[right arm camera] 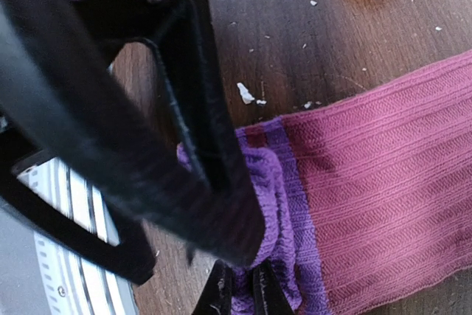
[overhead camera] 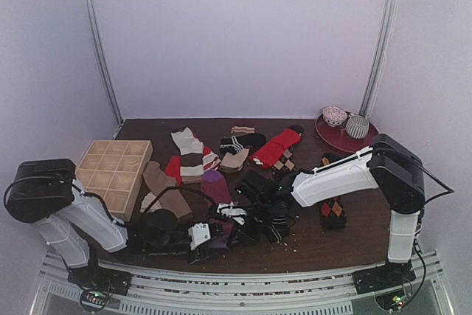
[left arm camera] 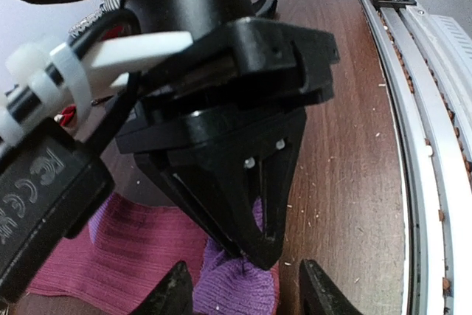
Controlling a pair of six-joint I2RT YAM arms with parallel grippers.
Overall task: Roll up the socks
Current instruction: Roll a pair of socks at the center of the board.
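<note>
Near edge of counter [overhead camera: 354, 234]: magenta sock [right arm camera: 383, 182] lying flat, purple cuff bunching. The right claw [right arm camera: 240, 293] is pinching that cuff shut. The left claw [left arm camera: 247, 293], jaws apart, is straddling the same cuff, sock's length trailing away from both.

The magenta sock [right arm camera: 383, 182] is seen to be ribbed knit cloth, matt and soft, with a purple cuff [right arm camera: 276, 182] of finer knit. The table [left arm camera: 346, 145] is made of dark wood, smooth and faintly glossy, flecked with pale crumbs [right arm camera: 245, 94]. Along the table's near edge, ridged grey metal rails [left arm camera: 417, 108] are fitted. On the table, a box [overhead camera: 114, 171] of pale unvarnished wood is set.
</note>
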